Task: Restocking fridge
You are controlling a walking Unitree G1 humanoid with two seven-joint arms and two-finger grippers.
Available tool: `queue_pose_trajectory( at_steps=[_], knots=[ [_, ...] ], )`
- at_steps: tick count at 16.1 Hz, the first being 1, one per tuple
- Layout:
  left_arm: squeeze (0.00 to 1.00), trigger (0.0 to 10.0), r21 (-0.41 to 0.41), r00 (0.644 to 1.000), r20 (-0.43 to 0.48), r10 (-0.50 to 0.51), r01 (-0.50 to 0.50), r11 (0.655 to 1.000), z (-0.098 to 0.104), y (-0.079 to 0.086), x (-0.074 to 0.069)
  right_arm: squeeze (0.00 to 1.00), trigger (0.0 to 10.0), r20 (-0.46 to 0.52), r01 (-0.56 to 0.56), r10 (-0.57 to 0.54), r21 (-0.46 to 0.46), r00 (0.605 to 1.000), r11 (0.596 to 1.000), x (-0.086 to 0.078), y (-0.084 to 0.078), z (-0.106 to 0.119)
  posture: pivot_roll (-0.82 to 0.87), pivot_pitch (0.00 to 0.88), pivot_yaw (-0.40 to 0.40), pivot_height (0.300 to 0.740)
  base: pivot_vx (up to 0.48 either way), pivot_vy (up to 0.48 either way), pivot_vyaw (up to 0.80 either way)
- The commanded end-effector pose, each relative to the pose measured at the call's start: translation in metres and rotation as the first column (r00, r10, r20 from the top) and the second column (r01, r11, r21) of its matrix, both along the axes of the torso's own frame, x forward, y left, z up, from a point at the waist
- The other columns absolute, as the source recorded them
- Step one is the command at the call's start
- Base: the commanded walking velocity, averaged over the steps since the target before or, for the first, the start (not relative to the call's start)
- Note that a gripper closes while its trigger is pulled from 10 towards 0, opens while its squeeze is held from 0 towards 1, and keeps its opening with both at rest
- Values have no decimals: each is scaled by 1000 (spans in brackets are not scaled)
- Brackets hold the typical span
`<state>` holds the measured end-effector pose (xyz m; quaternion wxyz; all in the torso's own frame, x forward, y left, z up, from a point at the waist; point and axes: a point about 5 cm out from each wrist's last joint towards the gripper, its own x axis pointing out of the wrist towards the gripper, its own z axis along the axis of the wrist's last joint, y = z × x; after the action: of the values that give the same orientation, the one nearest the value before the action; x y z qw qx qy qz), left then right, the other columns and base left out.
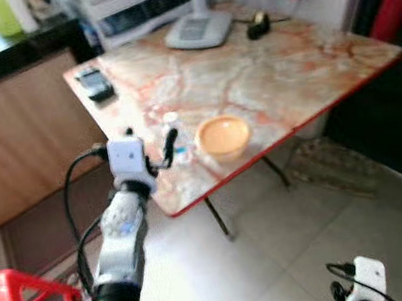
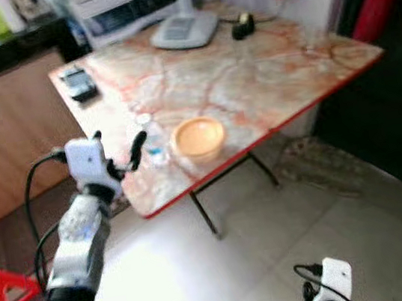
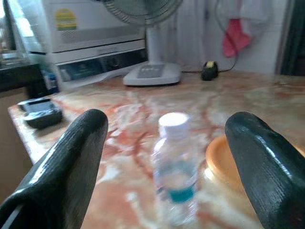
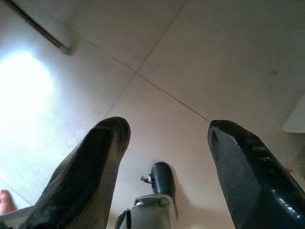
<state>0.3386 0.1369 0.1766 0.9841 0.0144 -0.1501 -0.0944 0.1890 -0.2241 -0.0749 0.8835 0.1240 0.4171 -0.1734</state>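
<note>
Left arm raised, fingers spread; right arm hanging.

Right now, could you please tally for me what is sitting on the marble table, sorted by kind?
Water bottle: 1
Orange bowl: 1
Fan base: 1
Handheld device with a screen: 1
Small dark object near the far edge, too blurred to identify: 1
Total: 5 things on the table. The left gripper is open, with the bottle ahead of its fingers and not yet gripped.

Soft, slightly blurred daylight views; bright glare on the pale floor.
</note>
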Motion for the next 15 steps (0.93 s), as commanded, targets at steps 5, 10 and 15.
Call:
queue_pose_trajectory(
  at_steps=[5, 10, 15],
  knots=[
    [0, 10000, -2, 1000, 20, -1, 1, 1000, 10, 1, 9, 0, 10000, 21, 53, -53, 11, 998, 999, 5, 2, 2, 97, 0, 80, 740, 0, 0, 0],
    [0, 10000, 0, 1000, 30, -3, 3, 1000, 13, 2, 8, 0, 10000, 33, 66, -67, 21, 997, 998, 5, 4, 2, 112, 0, 88, 740, 0, 0, 0],
    [0, 10000, 0, 1000, 26, 3, -3, 1000, 11, 1, 7, 0, 10000, 12, 56, -56, 30, 998, 998, 3, 6, 0, 109, 0, 74, 740, 0, 0, 0]
  ],
)
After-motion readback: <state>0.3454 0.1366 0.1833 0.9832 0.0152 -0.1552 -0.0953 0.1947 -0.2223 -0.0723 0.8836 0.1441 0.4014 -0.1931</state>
